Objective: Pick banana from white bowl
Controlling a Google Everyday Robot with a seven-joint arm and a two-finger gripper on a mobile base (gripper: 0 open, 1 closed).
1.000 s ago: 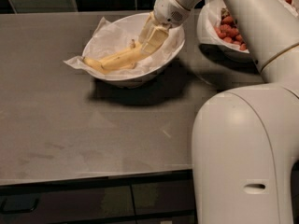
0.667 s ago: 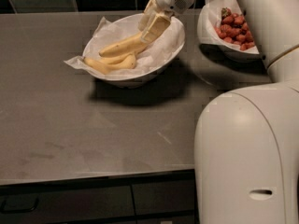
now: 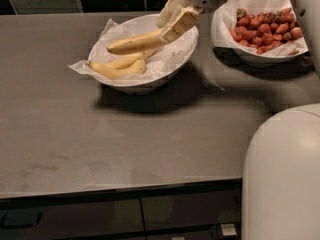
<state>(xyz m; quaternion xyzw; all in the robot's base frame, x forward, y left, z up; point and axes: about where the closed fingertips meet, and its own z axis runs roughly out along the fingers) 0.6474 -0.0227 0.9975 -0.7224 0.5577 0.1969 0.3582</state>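
The banana (image 3: 134, 43) is thick and long and hangs nearly level above the white bowl (image 3: 145, 81), lifted off the two slimmer bananas (image 3: 118, 67) that lie on the crumpled paper liner. My gripper (image 3: 172, 28) is over the bowl's right side, shut on the banana's right end.
A second white bowl of red strawberries (image 3: 265, 26) stands at the back right, close to my arm. The grey table (image 3: 100, 144) ends at a front edge above dark drawers. My white base (image 3: 282, 179) fills the lower right.
The gripper has risen with the thick banana in it. The banana has come up off the two slimmer ones and now hangs above the bowl.
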